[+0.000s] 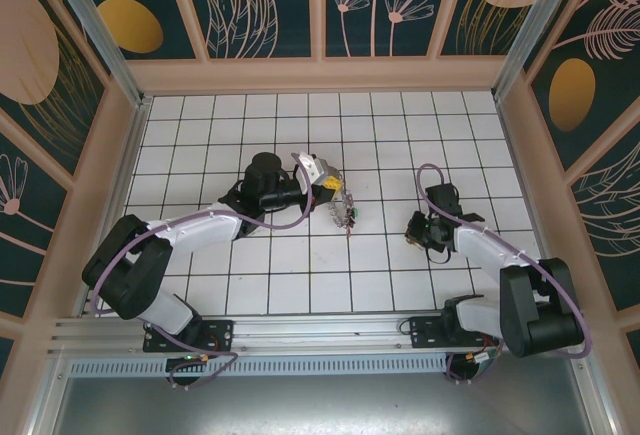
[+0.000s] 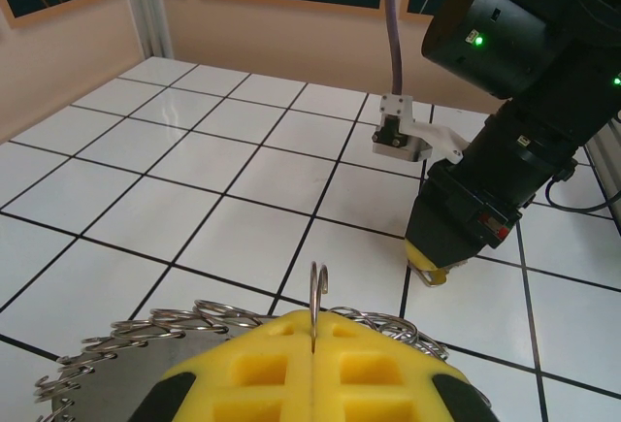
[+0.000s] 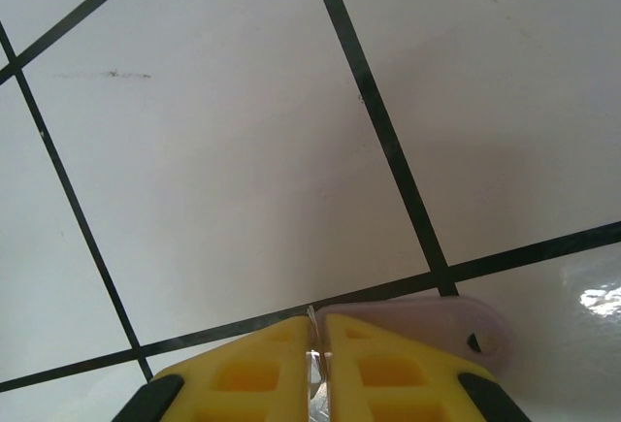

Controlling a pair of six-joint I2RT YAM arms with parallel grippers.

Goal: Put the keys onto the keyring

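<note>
Keyring (image 2: 317, 298) stands edge-on; purple key (image 3: 437, 320) lies flat.

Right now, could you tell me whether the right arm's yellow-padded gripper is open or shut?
Shut. The right gripper has yellow pads nearly touching, pinching the thin silvery blade of the pale purple-headed key.

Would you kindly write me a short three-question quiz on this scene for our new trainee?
1. True or false: the left claw is shut on the keyring.
2. What colour is the head of the key held in the right claw? A red, B green, C pale purple.
3. Fill in: in the top view, the right claw stands to the ___ of the keyring.
Key: 1 true; 2 C; 3 right.
</note>
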